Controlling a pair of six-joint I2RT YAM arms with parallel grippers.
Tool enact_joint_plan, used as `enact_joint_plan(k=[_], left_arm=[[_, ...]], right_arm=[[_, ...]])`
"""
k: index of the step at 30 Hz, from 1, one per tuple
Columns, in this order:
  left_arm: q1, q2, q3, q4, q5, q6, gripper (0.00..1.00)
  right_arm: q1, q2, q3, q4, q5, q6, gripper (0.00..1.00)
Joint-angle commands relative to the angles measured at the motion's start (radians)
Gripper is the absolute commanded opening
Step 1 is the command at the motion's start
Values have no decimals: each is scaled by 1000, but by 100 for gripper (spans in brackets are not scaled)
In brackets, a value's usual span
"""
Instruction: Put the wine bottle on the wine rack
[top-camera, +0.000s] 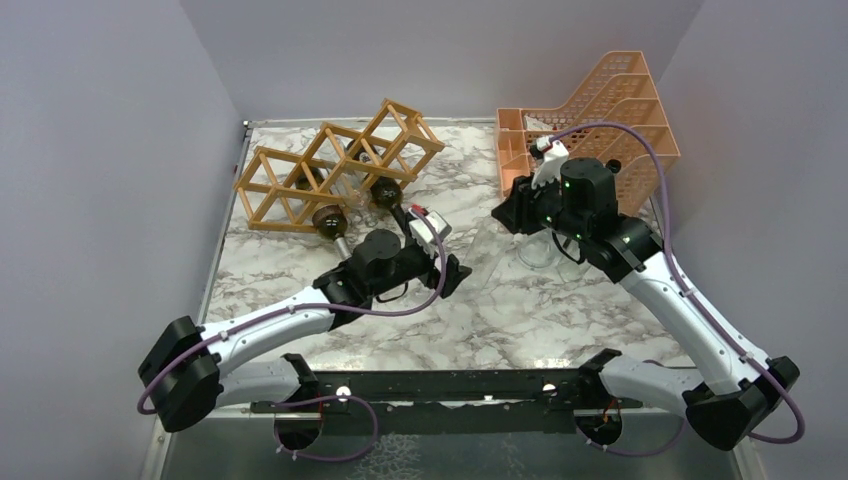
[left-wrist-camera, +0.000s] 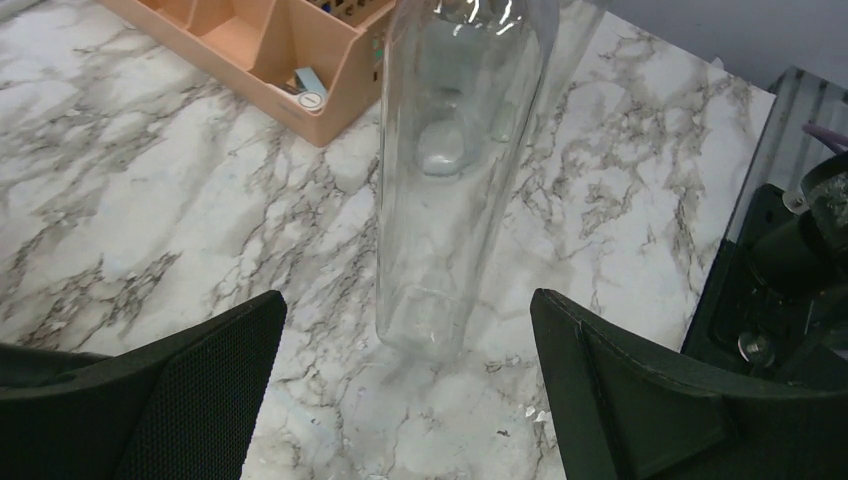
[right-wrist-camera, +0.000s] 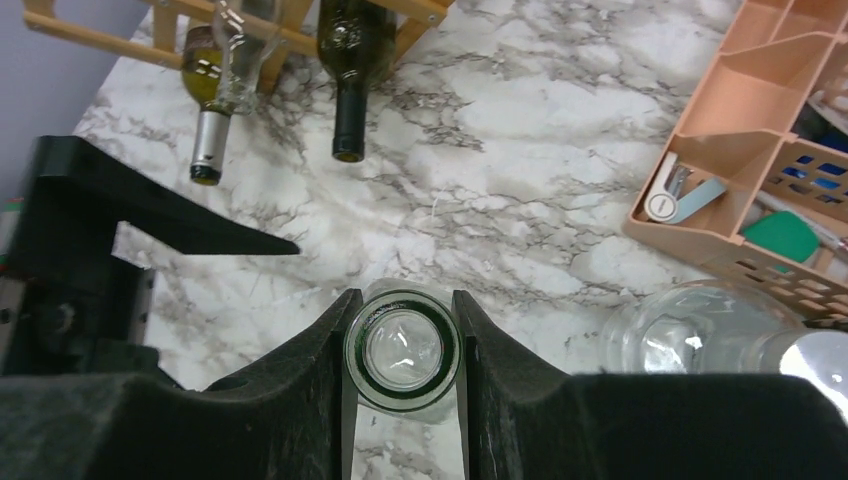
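1. Grey-veined marble table (top-camera: 500, 320) ran between plain lilac walls.
2. At the right gripper (right-wrist-camera: 403, 300), both fingers (right-wrist-camera: 300, 380) were clenched on the neck of the wine bottle (right-wrist-camera: 402, 350). This clear glass bottle was held tilted, its open mouth facing the wrist camera between the two pads.
3. The left gripper (left-wrist-camera: 408, 305) was released, its fingers (left-wrist-camera: 200, 380) spread wide. The bottle's lower body hung above the marble just ahead of the gap between them, touching neither finger.
4. The wine rack (top-camera: 345, 158) lay well beyond the right fingertips, up and to their left, apart from the bottle.
5. Two dark bottles (right-wrist-camera: 350, 70) rested in the rack, their necks pointing out toward the right fingers.
6. A peach-orange organiser (top-camera: 600, 120) stood to the right of the right fingers. A second clear glass vessel (right-wrist-camera: 690, 335) sat just beside the right-hand finger.
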Motion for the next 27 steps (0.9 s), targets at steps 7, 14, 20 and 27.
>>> enact_joint_plan(k=[7, 14, 20, 27], left_arm=[[-16, 142, -10, 172, 272, 8, 99], [-16, 170, -18, 202, 187, 18, 99], [-16, 173, -34, 240, 202, 34, 98], [-18, 174, -29, 255, 269, 83, 61]], right_arm=[[-1, -83, -8, 21, -219, 57, 1], [0, -100, 0, 26, -301, 53, 1], [0, -112, 0, 17, -332, 47, 1], [-1, -121, 3, 15, -364, 51, 1]])
